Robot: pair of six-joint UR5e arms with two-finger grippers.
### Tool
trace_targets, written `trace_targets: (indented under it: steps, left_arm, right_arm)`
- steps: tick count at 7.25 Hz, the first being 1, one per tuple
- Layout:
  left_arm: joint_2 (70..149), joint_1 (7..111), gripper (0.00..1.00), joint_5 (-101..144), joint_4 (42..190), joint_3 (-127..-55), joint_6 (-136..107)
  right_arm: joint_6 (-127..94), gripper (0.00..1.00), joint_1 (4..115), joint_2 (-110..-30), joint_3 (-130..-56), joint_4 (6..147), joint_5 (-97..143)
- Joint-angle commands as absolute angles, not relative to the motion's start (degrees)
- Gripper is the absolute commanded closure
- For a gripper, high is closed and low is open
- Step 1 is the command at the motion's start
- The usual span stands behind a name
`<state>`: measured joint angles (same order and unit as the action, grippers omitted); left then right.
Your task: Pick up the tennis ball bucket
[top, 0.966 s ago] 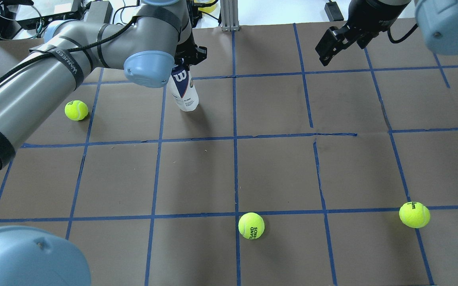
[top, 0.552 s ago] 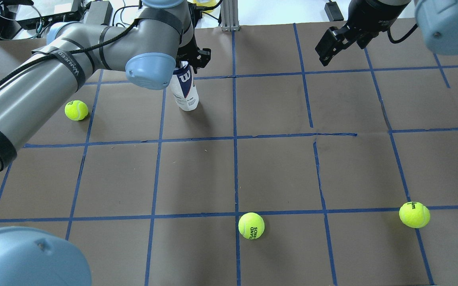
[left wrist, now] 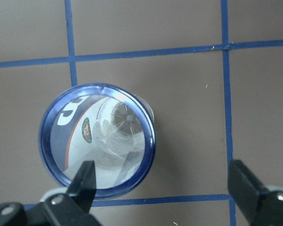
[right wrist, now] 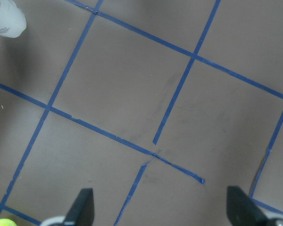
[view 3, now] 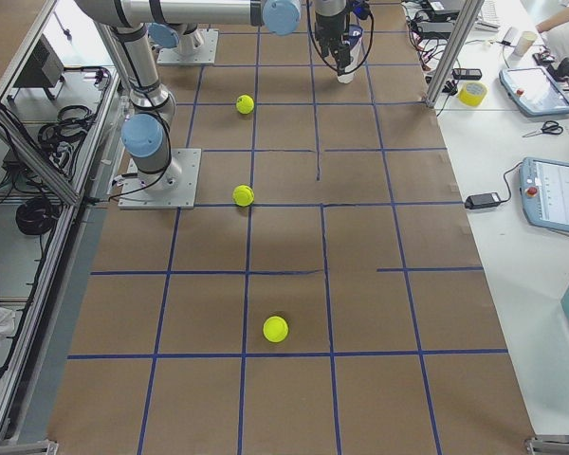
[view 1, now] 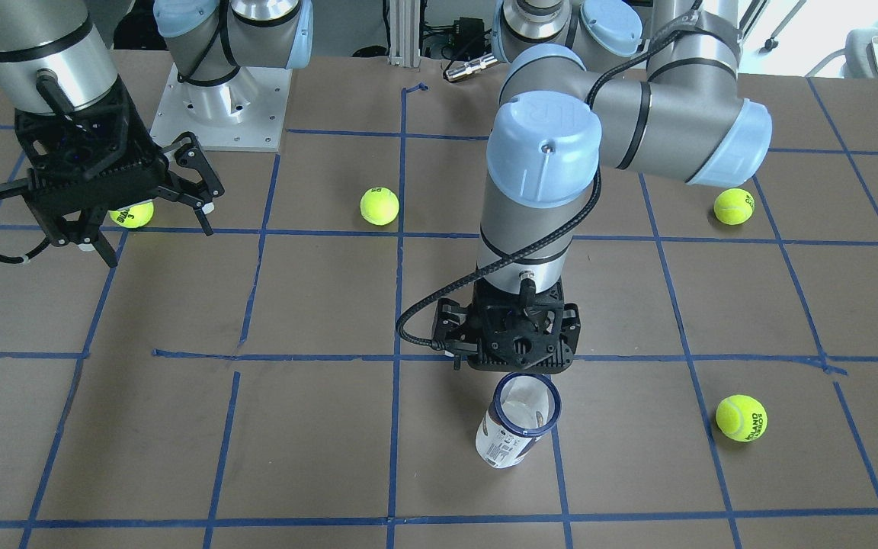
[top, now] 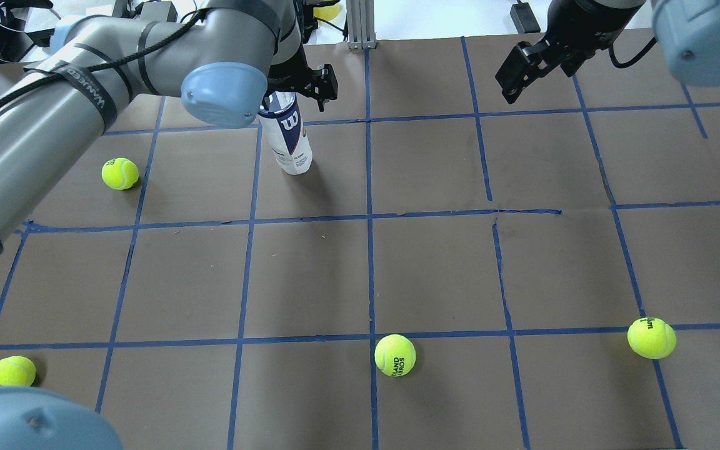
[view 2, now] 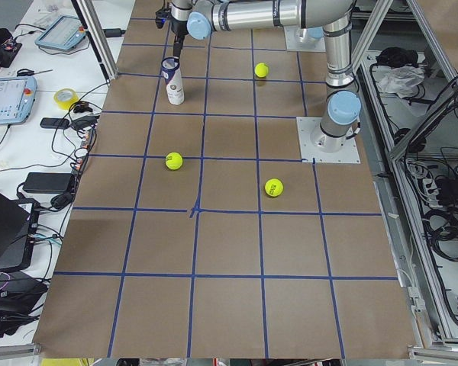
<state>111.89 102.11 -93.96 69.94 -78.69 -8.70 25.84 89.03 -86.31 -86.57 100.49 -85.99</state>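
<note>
The left end effector (left wrist: 161, 165) gapes over the upright tennis ball bucket (left wrist: 96, 136) — not gripping; right end effector (right wrist: 159, 192) spread too.

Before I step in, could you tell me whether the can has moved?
No; the can stands just as close to the tape line on its left, seen overhead.

A: What's covered from overhead?
B: Part of the can's (top: 291, 140) top, behind the left arm (top: 222, 94).
A: The wrist views?
B: Left jaws are cut by the lower edge, only tips showing. On the right wrist the can is a scrap in the top corner, and a ball (right wrist: 1, 222) is sliced by the bottom edge.
A: From the front?
B: A ball (view 1: 132, 216) half behind the right jaws. In the side views the left jaws are too small to judge.
</note>
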Motion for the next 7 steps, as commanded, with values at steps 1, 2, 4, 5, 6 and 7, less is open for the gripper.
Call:
trace_targets:
  steps: [1, 2, 4, 5, 6, 7]
  left_arm:
    - [107.60, 101.17, 0.00, -94.04, 80.47, -75.15, -8.53]
    - [105.40, 99.16, 0.00, -93.87, 83.90, -75.49, -7.31]
    - [101.18, 91.53, 0.00, -89.31, 90.05, -76.29, 1.96]
    - [98.55, 88.97, 0.00, -89.56, 92.26, -77.25, 4.72]
    - [96.00, 86.86, 0.00, -89.04, 92.28, -79.17, 9.01]
    - [93.45, 85.53, 0.00, -89.56, 92.37, -82.93, 10.27]
  right_arm:
    - [25.84, 0.00, 89.03, -86.31, -86.57, 100.46, -85.96]
    - [25.84, 0.00, 89.03, -86.31, -86.57, 100.37, -85.96]
    - [25.84, 0.00, 88.95, -86.31, -86.57, 100.46, -85.96]
    - [25.84, 0.00, 89.03, -86.31, -86.57, 100.37, -85.96]
    - [25.75, 0.00, 89.03, -86.31, -86.57, 100.37, -85.96]
    - [25.84, 0.00, 88.95, -86.31, -86.57, 100.37, -85.96]
